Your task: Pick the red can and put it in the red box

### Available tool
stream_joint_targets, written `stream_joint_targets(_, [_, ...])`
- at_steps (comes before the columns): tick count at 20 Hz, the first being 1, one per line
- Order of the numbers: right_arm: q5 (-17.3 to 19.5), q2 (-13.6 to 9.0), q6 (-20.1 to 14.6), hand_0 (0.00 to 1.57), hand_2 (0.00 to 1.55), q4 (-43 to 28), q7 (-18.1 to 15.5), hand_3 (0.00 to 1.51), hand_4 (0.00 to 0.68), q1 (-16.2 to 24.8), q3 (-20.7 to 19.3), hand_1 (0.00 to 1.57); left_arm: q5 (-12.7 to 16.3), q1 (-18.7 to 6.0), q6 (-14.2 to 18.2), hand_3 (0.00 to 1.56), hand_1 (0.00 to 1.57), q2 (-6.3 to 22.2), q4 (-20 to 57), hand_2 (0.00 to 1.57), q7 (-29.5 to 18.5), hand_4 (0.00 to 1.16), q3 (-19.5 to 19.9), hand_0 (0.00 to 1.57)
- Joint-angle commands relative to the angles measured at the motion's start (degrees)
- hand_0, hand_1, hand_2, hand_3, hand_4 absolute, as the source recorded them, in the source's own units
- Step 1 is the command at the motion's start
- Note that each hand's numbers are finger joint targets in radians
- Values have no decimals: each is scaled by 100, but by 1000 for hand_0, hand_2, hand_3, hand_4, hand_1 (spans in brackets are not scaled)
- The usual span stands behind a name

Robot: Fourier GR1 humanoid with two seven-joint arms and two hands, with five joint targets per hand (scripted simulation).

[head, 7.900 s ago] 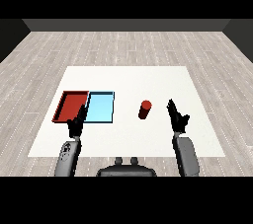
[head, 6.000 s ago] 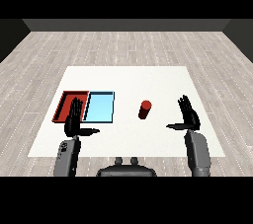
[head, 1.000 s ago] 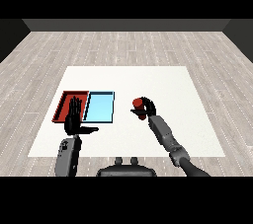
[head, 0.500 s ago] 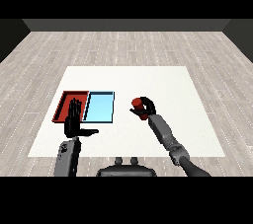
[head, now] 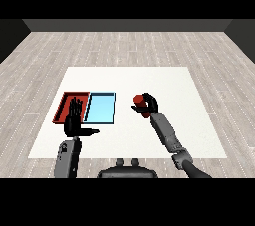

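The can [head: 140, 103] is held tilted above the worktop [head: 164, 80], right of the blue tray [head: 100, 108] and well apart from the red tray [head: 66, 103]. It should be carried left across the blue tray and lowered inside the red tray's rim before release. The right robot hand [head: 149, 105] is curled round the can; the left robot hand [head: 74, 120] is held open with straight fingers, nothing in it.

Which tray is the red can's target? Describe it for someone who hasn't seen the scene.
On the white table, two trays lie side by side at the left. The target is the red tray, the outer one, partly hidden by the left hand; its neighbour is the light blue tray.
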Motion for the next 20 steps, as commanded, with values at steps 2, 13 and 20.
stream_joint_targets(2, [34,-15,-23,1543,1459,-757,89,1381,582,185,-46,1543,-201,292,44,0,0,-154,-136,0,-103,0,-251,0])
stream_joint_targets(13, [-193,-717,310,1482,1429,-3767,899,1392,636,1113,-22,1482,-365,-83,72,0,0,-247,-511,0,740,0,-794,0])
stream_joint_targets(20, [196,108,-1141,1465,1420,-3677,644,1391,633,1070,1257,1465,-656,-425,590,0,0,-253,-670,0,1385,0,-1352,0])
